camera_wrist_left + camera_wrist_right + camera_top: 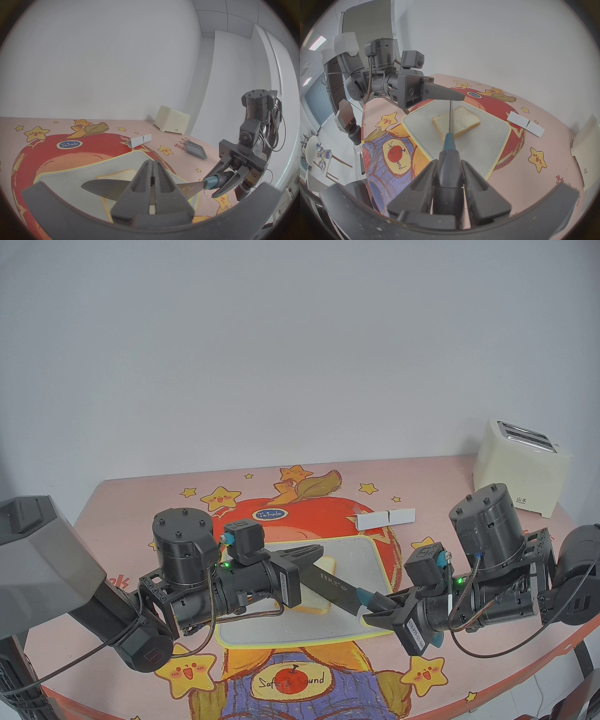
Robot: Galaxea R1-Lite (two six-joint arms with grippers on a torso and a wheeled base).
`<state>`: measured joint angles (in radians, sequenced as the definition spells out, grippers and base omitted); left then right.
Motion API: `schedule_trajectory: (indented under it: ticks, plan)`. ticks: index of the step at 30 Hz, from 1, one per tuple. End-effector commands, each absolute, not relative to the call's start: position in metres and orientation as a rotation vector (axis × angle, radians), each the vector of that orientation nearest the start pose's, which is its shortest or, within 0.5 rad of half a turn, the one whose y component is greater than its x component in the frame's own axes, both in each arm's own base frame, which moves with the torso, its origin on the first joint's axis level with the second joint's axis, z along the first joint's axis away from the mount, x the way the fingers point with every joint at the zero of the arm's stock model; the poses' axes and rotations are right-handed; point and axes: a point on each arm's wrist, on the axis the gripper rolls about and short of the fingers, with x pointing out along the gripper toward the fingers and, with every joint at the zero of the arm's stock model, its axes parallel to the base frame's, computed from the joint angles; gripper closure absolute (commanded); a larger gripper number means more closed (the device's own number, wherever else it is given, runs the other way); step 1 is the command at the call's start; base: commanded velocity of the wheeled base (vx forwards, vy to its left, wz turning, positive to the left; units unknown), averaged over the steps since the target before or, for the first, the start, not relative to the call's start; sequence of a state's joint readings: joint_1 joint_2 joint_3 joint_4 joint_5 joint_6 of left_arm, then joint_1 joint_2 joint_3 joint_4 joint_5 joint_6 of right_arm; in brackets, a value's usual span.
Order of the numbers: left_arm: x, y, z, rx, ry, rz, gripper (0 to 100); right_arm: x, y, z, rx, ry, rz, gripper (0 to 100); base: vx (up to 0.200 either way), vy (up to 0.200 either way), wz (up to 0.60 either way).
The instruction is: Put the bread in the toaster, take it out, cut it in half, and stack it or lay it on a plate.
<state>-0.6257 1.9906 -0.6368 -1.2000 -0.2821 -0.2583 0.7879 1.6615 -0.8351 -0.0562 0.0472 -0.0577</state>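
A slice of white bread (pixel 327 564) (pixel 465 120) lies on the white cutting board (pixel 356 552) (pixel 487 140). My right gripper (pixel 384 609) (pixel 449 162) is shut on the teal-and-black handle of a knife (pixel 449 147). The knife's dark blade (pixel 331 584) (pixel 100 187) reaches across the middle of the bread (pixel 122 175); whether it has cut in I cannot tell. My left gripper (pixel 312 552) (pixel 152 165) (pixel 456 95) is shut with nothing in it and sits just over the far end of the blade. The cream toaster (pixel 522 465) stands at the back right.
A folded white card (pixel 385 519) lies behind the board. A small grey tray (pixel 197 149) sits on the table between the board and the toaster. The pink table's front edge (pixel 500 687) runs close under my right arm.
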Motion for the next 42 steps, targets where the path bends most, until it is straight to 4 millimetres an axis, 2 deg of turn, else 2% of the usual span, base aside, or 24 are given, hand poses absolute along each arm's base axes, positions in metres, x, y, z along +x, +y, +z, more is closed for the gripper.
schedule_trajectory:
  ticks: [1, 28, 33, 42]
  plan:
    - [0.267, -0.201, 0.103, -0.212, 0.279, -0.879, 100, 0.193, 0.196, 0.152, -0.336, 0.707, 0.817, 100, 0.000, 0.000, 0.00]
    - [0.268, -0.200, 0.102, -0.212, 0.282, -0.879, 100, 0.193, 0.196, 0.149, -0.341, 0.720, 0.815, 100, 0.000, 0.000, 0.00]
    - [0.270, -0.201, 0.095, -0.209, 0.302, -0.874, 100, 0.193, 0.196, 0.148, -0.342, 0.723, 0.815, 100, 0.000, 0.000, 0.00]
    - [0.270, -0.201, 0.094, -0.208, 0.305, -0.874, 100, 0.195, 0.197, 0.152, -0.336, 0.709, 0.815, 100, 0.000, 0.000, 0.00]
